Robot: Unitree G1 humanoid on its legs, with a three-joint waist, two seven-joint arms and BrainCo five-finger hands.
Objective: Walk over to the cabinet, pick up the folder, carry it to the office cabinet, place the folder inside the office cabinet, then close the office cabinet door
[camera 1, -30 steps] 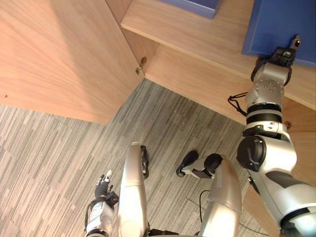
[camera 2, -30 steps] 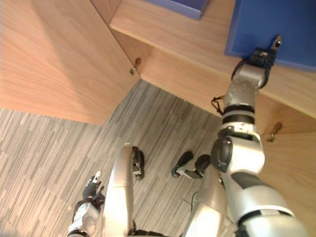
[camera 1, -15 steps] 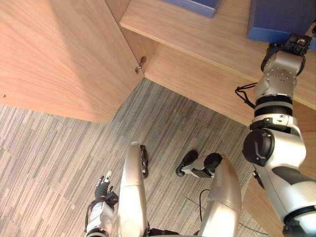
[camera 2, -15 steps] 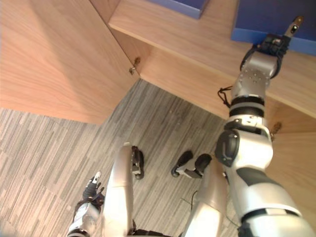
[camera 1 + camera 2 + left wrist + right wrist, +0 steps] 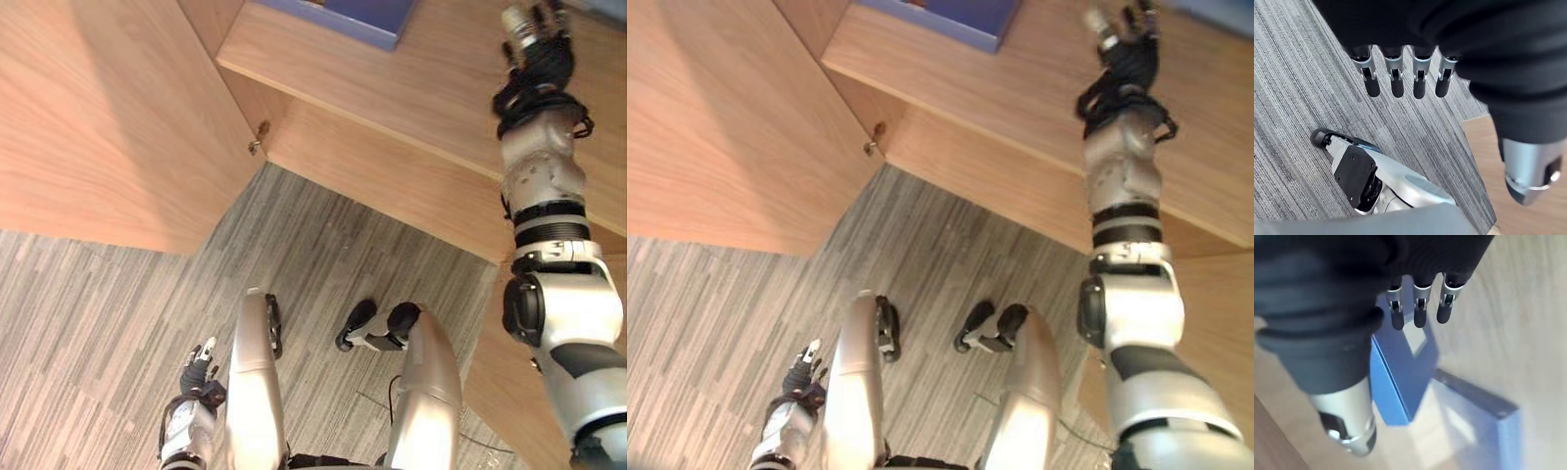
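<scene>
The fingers [image 5: 1418,303] of the right hand [image 5: 529,29] are held straight and spread in a row, with nothing gripped between them and the thumb. Past their dark tips, in the right wrist view, the folder [image 5: 1393,382] is seen lying on the pale wood of the shelf [image 5: 431,88], its blue spine turned towards the hand. Whether the tips touch it cannot be told. A paler blue shape is seen just beside it on the same wood.

In the eye views the right hand is raised over the shelf inside the office cabinet, with the arm stretched up from the lower right. A blue corner [image 5: 362,10] is seen at the upper edge, on the same shelf, well to the left of that hand; whether it belongs to the folder cannot be told. The cabinet door [image 5: 98,117] stands swung open on the left, hung at a small hinge [image 5: 257,137].

The left hand [image 5: 199,370] hangs low by the robot's side, its fingers [image 5: 1397,78] straight and empty above the grey striped carpet [image 5: 343,255].
</scene>
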